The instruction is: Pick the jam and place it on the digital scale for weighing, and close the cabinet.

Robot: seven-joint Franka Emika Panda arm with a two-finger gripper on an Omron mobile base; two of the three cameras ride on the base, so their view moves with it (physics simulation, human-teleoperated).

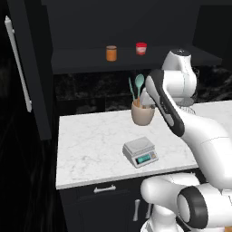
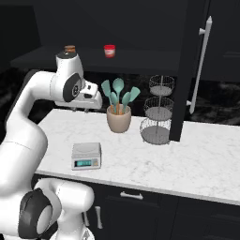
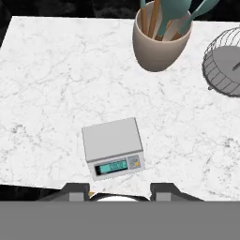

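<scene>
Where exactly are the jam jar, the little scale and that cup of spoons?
jam (image 1: 111, 54): left base view, orange side of the jar.
digital scale (image 3: 111, 138): hand view, middle of its flat top plate.
utensil crock (image 2: 118, 121): right base view, its beige outer wall.

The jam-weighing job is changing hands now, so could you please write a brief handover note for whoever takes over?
Pincer: high above the counter, looking down at the digital scale; fingers apart, nothing between them.
Jam: on the open cabinet's shelf, beside a red-lidded jar; not yet picked.
Digital scale: on the counter in front of the utensil crock, top plate bare.
Cabinet: doors open.
Done: nothing visible.
Left: grasp the jam, set it on the scale, close the cabinet.
</scene>
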